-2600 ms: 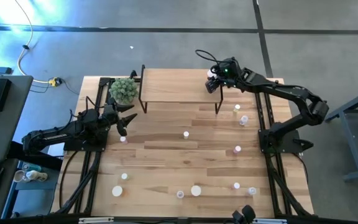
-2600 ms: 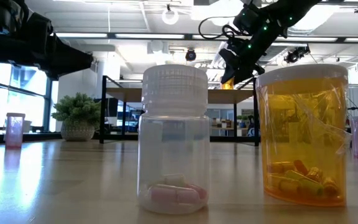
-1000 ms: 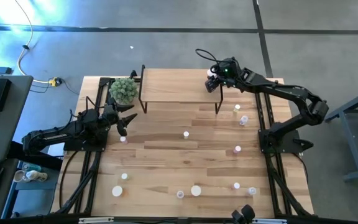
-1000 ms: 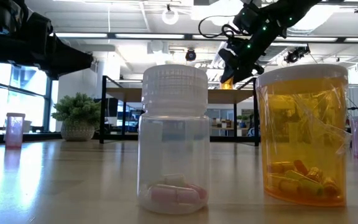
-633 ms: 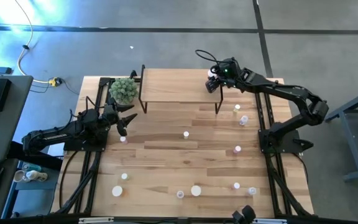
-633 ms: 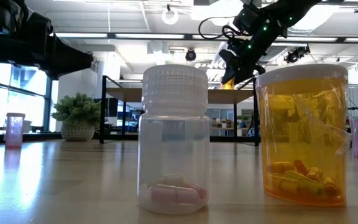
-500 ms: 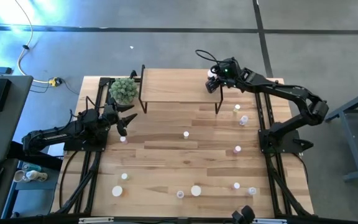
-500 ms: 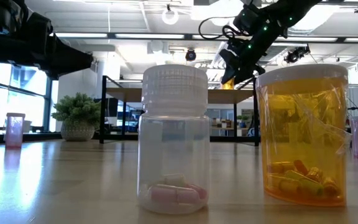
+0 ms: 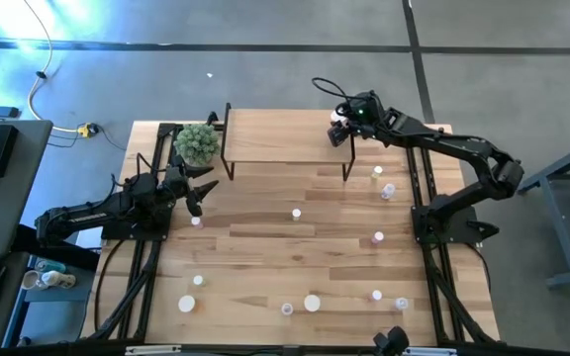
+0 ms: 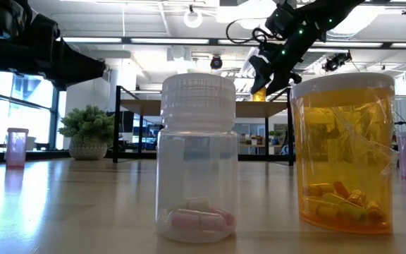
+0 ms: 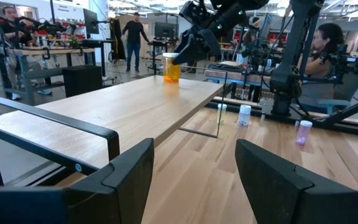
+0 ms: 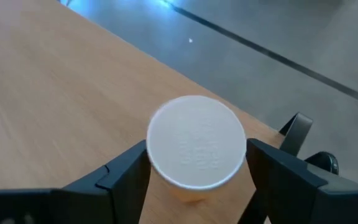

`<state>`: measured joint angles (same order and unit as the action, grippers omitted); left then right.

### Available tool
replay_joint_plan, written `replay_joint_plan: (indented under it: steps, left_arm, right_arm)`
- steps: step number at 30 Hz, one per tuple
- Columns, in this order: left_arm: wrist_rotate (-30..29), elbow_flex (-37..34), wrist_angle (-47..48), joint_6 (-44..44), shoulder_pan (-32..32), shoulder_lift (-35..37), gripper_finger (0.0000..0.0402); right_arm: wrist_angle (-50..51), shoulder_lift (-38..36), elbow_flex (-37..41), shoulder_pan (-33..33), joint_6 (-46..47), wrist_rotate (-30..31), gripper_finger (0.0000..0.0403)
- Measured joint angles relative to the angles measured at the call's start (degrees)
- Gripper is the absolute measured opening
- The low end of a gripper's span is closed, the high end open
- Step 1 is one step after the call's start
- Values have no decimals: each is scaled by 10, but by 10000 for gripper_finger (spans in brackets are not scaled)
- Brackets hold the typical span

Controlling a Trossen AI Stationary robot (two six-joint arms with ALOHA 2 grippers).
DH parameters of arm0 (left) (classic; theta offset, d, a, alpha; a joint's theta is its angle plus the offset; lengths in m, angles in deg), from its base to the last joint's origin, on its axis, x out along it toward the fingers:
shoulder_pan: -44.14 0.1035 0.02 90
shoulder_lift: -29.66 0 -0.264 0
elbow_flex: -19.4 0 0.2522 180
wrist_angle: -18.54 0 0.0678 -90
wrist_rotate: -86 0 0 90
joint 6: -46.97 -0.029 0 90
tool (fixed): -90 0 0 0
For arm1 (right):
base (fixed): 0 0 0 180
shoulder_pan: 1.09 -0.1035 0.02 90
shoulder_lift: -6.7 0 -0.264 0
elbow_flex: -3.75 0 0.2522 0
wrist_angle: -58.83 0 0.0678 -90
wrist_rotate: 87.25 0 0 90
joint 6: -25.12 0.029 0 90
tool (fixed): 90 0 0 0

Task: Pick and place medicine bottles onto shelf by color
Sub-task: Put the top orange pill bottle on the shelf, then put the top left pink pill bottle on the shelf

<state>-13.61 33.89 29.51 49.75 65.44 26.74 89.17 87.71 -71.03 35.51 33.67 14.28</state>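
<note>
The orange bottle (image 12: 196, 149) is standing on the shelf (image 9: 280, 138), between the fingers of our right gripper (image 12: 197, 180); the jaws are standing apart, just beside its cap. Our left gripper (image 11: 194, 186) is waiting open near the plant (image 9: 197, 143).

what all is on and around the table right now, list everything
shelf: one, light wood top, black legs, far side of the table
orange bottle: one, white cap, on the shelf's right end
loose bottles: about ten, white caps, scattered on the table
plant: one, green, left of the shelf
people: several, in the room behind
left gripper: open, empty, near the table's left edge
right gripper: fingers either side of the orange bottle's cap
</note>
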Motion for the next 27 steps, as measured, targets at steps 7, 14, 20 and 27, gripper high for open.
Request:
replay_joint_plan:
  steps: [7,14,20,27]
  left_arm:
    - [0,0,0,0,0,0,216]
    - [1,15,17,-14,0,0,216]
    - [-1,76,101,-25,0,-4,216]
    - [-1,165,181,28,0,-53,216]
  right_arm:
    - [-5,-36,0,-1,0,0,252]
    - [1,-83,0,-30,0,-9,252]
    - [19,-133,0,-72,0,-51,252]
    - [37,-178,0,-135,0,-90,252]
